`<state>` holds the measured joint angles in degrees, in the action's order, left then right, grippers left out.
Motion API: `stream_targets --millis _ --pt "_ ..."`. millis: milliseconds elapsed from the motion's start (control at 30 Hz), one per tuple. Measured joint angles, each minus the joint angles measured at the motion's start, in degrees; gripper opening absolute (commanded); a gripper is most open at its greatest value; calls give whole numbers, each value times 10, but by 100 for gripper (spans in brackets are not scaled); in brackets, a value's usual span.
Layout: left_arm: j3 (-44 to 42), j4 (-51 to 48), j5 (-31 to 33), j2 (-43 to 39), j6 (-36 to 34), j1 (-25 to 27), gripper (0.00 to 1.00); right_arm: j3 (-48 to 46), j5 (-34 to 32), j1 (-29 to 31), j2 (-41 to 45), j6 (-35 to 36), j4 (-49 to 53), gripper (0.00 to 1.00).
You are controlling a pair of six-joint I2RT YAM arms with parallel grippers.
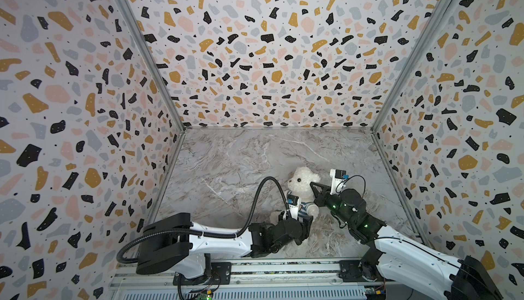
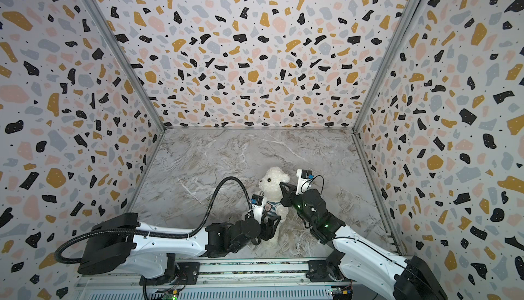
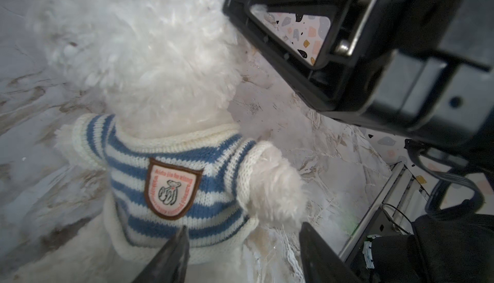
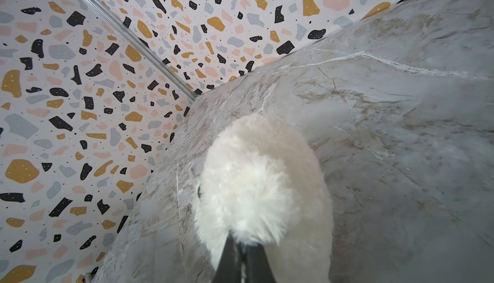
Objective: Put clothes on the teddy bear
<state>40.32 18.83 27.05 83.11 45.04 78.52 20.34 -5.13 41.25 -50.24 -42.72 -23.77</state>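
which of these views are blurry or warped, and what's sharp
left wrist view: badge is sharpest, head of the bear soft and smeared; right wrist view: bear fur near the lens soft, walls crisp; both top views: even light, no glare, walls splayed by wide-angle stretch.

grey marble table [image 1: 241, 154], terrazzo-patterned walls [image 1: 255, 43] around, metal rail [image 1: 283, 273] in front.

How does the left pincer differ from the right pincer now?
The left pincer stands open at the hem of the striped sweater; the right pincer is shut. The left one seems to hold nothing; the right one pinches head fur of the teddy bear. Both are black and close to the bear.
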Motion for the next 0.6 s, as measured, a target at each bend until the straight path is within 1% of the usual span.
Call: stream_targets --millis 100,300,400,500,533,600 --pt "13 9 -1 12 1 3 66 6 -8 0 0 -9 12 0" --pt "30 9 16 41 19 3 56 6 -16 0 3 -20 24 0" --pt "39 3 30 57 25 3 49 6 -18 0 8 -24 29 0" --pt "51 3 39 71 25 3 41 6 -18 0 9 -27 29 0" --pt "55 3 40 73 25 3 37 6 -18 0 9 -28 30 0" --pt "57 5 40 76 24 3 25 6 -18 0 9 -31 31 0"
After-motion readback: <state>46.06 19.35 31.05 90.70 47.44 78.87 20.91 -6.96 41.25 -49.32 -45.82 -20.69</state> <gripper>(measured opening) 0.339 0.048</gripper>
